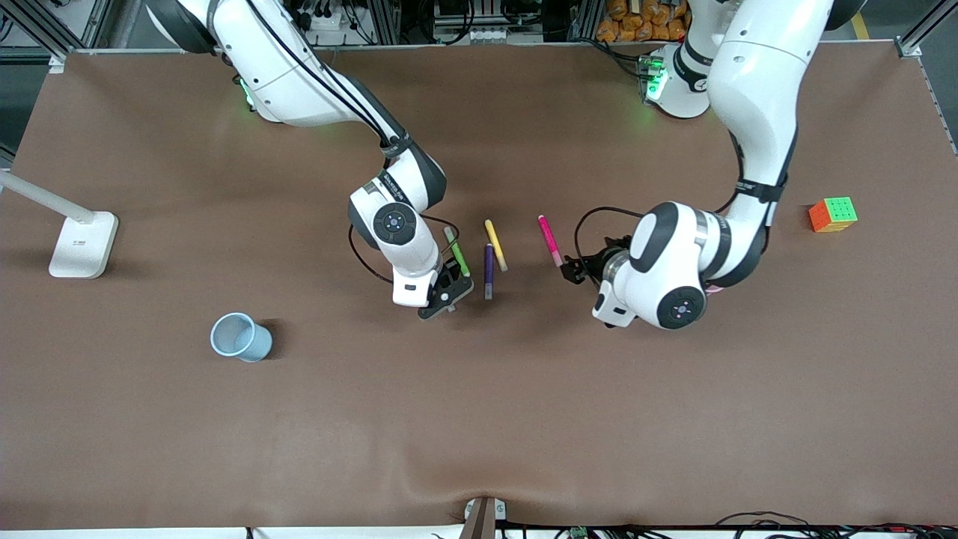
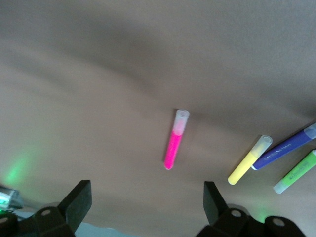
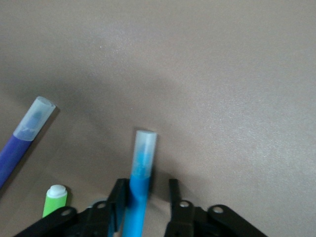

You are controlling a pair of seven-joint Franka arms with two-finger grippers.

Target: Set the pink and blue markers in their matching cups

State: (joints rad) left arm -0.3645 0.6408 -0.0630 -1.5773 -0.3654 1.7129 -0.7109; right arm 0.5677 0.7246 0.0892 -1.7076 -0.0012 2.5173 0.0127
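Blue marker (image 3: 139, 182) lies on the worktop between your right tool's (image 3: 144, 197) narrowing fingers, not yet pinched; pink marker (image 1: 550, 241) lies beside your left tool (image 2: 145, 205), spread wide; closing off-centre could roll the blue one aside, away from the blue cup (image 1: 241, 337).

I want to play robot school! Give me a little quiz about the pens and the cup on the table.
1. True or false: the left pincer is holding the pink marker.
2. Which pen lies between the fingers of the right pincer? A the green marker, B the blue marker, C the yellow marker.
3. Fill the gap: the one cup that shows on the table is pale ____.

Key:
1. False. The pink marker lies on the table, and the left pincer is open with nothing in it.
2. B.
3. Blue.
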